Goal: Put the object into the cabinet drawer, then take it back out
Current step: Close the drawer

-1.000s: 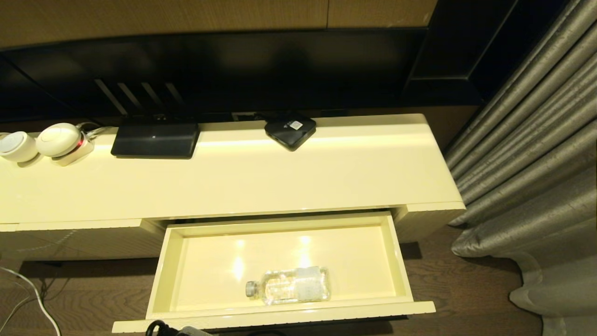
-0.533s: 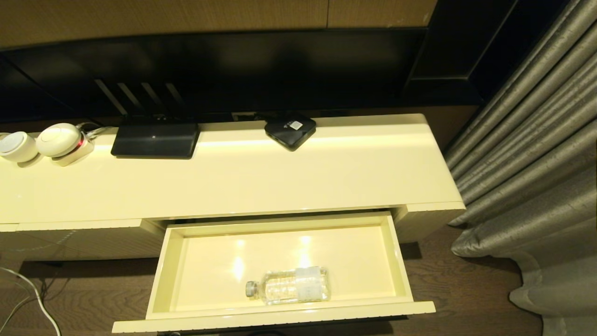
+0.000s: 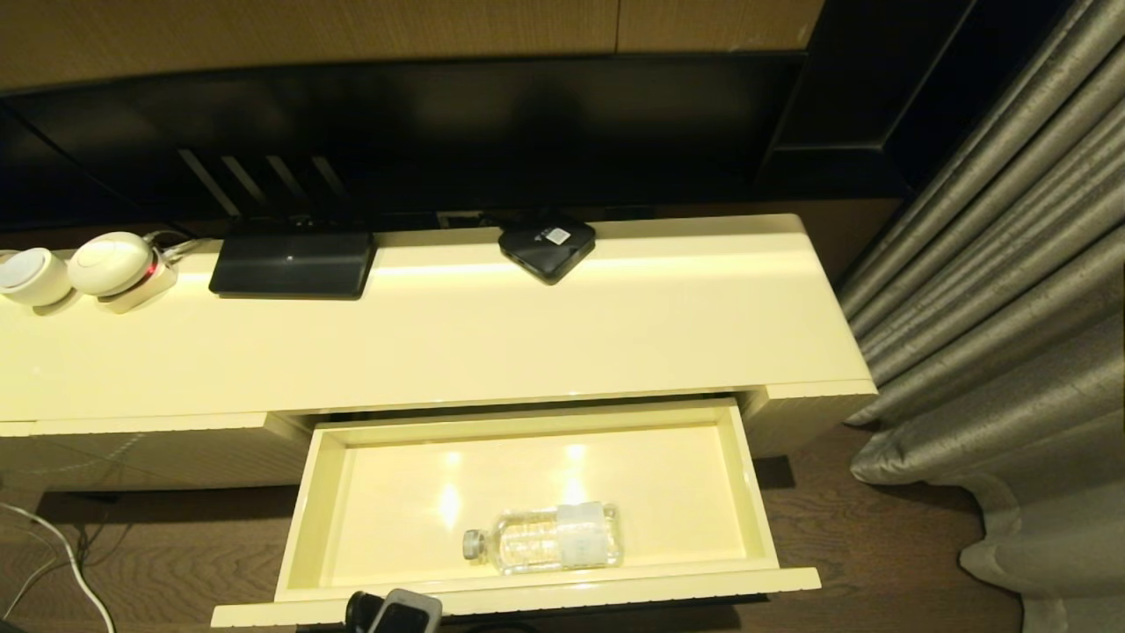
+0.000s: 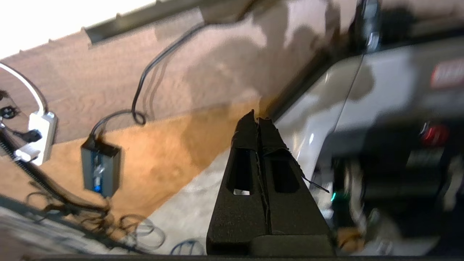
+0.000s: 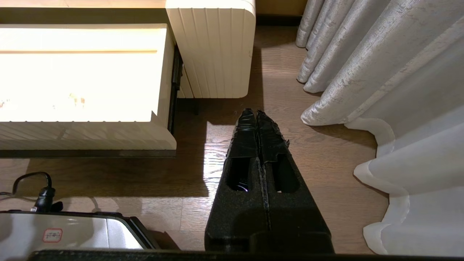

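Bottle (image 3: pixel 545 538) lies on its side in the open drawer (image 3: pixel 758 492), so closing it is due before the take-out step: left gripper (image 4: pixel 258 119), jaws closed, empty, must push the drawer front in; right gripper (image 5: pixel 256 113) closed, parked.

The cabinet drawer (image 3: pixel 303 519) is glossy cream inside and finely ribbed on its front, the same cream as the counter (image 3: pixel 527 334) above it, and the water bottle (image 3: pixel 545 538) in it is clear with a pale cap and a white label. On the counter sit a black square box (image 3: pixel 547 246) with a small white sticker, a flat black device (image 3: pixel 293 262) and two white round gadgets (image 3: pixel 79 268). The floor (image 3: pixel 879 536) is dark brown wood grain, the curtain (image 3: pixel 1002 290) silvery grey with vertical folds, and both the left claw (image 4: pixel 258 121) and the right claw (image 5: pixel 256 114) are matte black.
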Available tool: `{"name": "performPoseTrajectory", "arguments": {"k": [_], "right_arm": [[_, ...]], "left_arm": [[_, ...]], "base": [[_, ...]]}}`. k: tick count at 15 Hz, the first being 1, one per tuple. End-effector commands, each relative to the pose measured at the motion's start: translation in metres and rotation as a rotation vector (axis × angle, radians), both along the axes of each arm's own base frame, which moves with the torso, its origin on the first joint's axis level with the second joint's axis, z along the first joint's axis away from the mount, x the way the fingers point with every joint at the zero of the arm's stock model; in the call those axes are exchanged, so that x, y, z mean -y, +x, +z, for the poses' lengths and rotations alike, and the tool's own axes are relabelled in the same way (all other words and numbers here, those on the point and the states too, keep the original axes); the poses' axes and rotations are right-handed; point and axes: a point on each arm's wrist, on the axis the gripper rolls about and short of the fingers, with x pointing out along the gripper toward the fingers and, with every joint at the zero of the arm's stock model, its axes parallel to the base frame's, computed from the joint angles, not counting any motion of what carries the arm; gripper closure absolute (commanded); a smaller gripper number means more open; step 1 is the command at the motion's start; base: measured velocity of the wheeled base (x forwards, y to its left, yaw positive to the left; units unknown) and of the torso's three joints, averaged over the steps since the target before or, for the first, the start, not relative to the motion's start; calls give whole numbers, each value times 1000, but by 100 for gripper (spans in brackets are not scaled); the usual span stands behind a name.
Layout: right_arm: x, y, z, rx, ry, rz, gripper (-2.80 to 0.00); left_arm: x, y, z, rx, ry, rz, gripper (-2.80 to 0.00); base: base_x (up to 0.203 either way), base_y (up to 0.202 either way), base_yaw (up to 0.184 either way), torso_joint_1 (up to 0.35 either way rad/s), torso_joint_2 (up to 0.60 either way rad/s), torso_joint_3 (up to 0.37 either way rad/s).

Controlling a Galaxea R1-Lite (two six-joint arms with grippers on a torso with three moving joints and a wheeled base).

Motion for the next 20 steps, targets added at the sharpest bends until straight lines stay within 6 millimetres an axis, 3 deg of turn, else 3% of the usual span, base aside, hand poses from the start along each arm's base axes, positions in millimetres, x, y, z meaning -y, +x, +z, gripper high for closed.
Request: {"name": "performPoseTrajectory", "arguments": {"k": [1,9,20], "right_arm": [[0,0,0,-1,0,1,0],[0,0,0,-1,0,1,0],[0,0,0,0,0,1,0]], "left_arm": [[4,9,-5,23,10,35,0],[16,41,-25,130,30,139,0],[26,80,-10,228,-20,230,0]], "base": [[0,0,0,0,0,0],[0,0,0,0,0,0],[0,0,0,0,0,0]]}}
